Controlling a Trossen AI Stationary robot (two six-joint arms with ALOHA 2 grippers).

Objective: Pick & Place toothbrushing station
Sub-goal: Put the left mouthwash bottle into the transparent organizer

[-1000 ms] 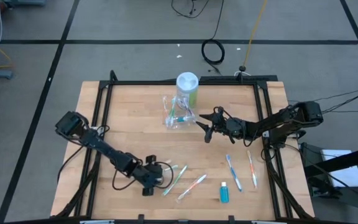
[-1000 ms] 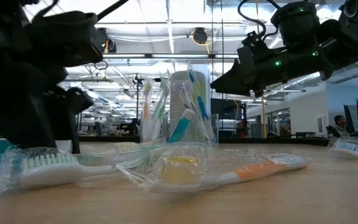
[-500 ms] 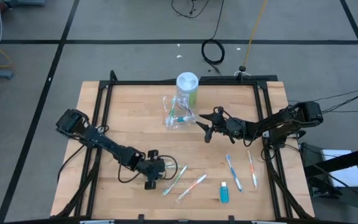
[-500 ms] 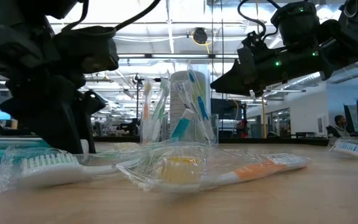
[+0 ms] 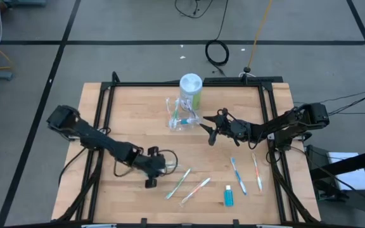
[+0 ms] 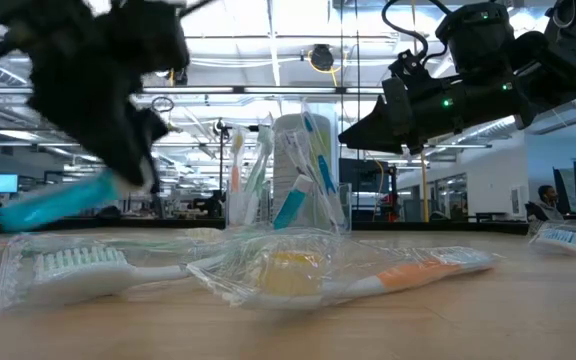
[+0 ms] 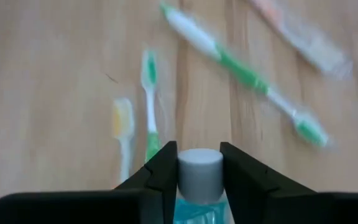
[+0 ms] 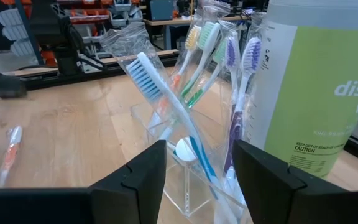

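My left gripper (image 5: 163, 166) is over the near left of the table, shut on a small blue tube (image 6: 56, 205) with a pale cap. My right gripper (image 5: 210, 133) hovers open and level just right of the clear plastic cup (image 5: 181, 118), which stands on its base and holds several wrapped toothbrushes (image 8: 166, 93); its fingers touch nothing. A green toothbrush (image 5: 178, 183) and an orange one (image 5: 196, 190) lie flat near the front edge. Two more toothbrushes (image 5: 237, 174) and another blue tube (image 5: 228, 196) lie at the front right. My left gripper pinches the blue tube between its two fingers at the cap end (image 7: 199, 177), one finger on either side of the cap. The fingers slant down from the table's left. The tube is lifted clear of the table and tilted, its blue body (image 6: 28, 210) slanting down to the left.
A tall white canister with a green label (image 5: 191, 90) stands just behind the cup. A black frame (image 5: 189, 83) borders the wooden table. Bare wood lies between the cup and the loose toothbrushes.
My left gripper has shut on the blue tube, then risen and drawn toward the table's far edge. The tube, which lay on the table at the left, now hangs tilted above it. The right arm has kept still.
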